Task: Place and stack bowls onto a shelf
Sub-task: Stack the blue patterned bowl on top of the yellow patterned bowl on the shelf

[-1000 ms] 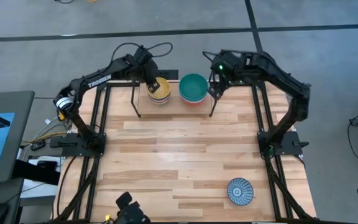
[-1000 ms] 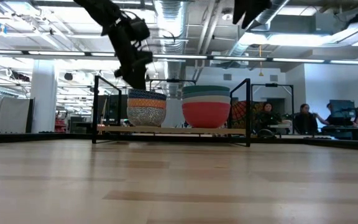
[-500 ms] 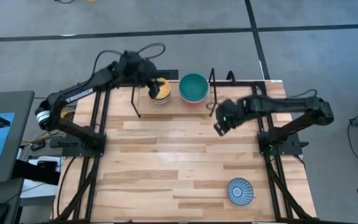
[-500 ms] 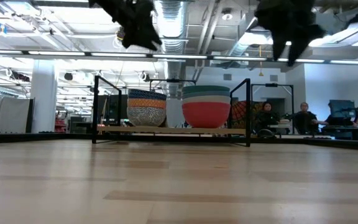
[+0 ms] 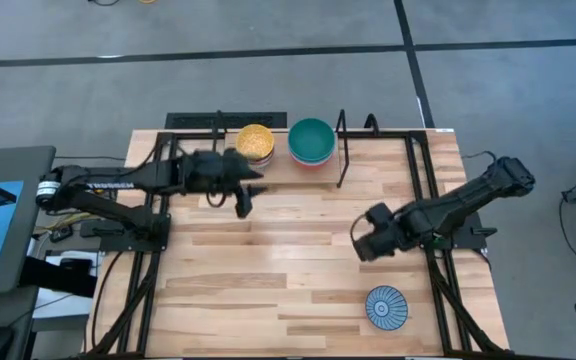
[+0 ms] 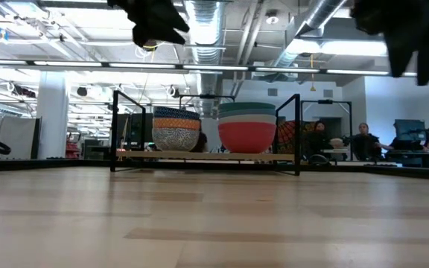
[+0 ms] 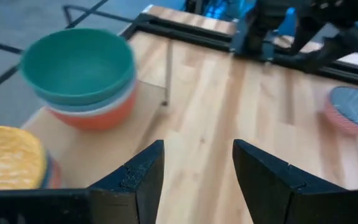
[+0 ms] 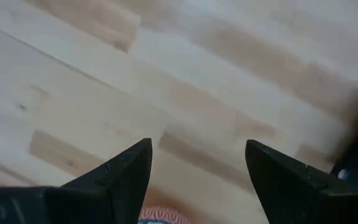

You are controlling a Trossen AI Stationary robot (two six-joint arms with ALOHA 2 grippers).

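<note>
Shelf (image 5: 278, 166) sits at the far edge of the worktop (image 5: 268, 270), a light-wood plank on thin black wire legs. Two bowl stacks on it: the yellow patterned bowl (image 5: 255, 140) tops the stack on the left-arm side, the teal bowl (image 5: 312, 138) tops the stack beside it, the two stacks just apart. In the low view the teal stack (image 6: 246, 126) shows lighter bowls under the teal rim and a red-orange bowl (image 6: 246, 137) at the bottom; the other stack (image 6: 176, 128) shows patterned bowls. Blue-white radial striped bowl (image 5: 386, 306) sits alone on the worktop, well apart from the shelf, near the front edge on the right-arm side. Left gripper (image 5: 244, 198) hangs just in front of the shelf, higher than the yellow stack, jaws open and empty per the left wrist view (image 7: 194, 180). Right gripper (image 5: 365, 240) is between the shelf and the striped bowl, nearer the bowl, above bare wood; jaws spread wide, nothing in them (image 8: 197, 174). People sit in the room far behind the shelf (image 6: 363, 140).
</note>
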